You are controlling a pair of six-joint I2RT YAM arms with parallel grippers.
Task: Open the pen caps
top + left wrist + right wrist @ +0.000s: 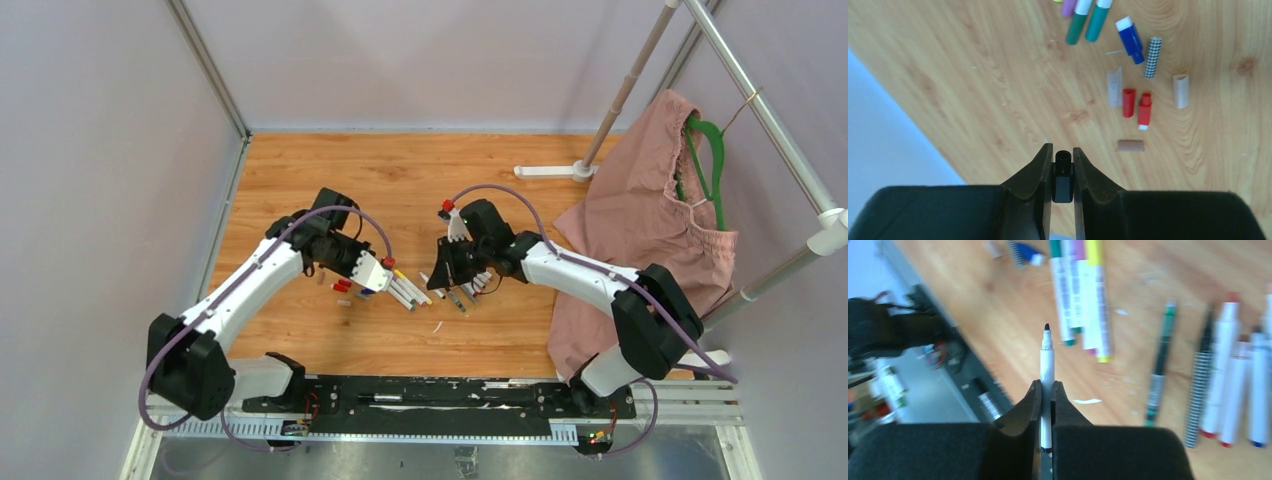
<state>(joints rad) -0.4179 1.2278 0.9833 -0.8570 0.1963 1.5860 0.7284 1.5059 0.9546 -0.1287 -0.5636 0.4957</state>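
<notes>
— Where's the cap on your left?
— Your left gripper is clamped narrowly on the black cap. A red cap lies loose on the worktop ahead of it.
— And your right?
— Your right gripper pinches an uncapped white pen, tip pointing outward.

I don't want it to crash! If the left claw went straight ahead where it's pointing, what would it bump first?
Probably just the bare wooden table. The left claw, pinching a black cap, aims at wood left of the loose caps; depth is hard to judge.
</notes>
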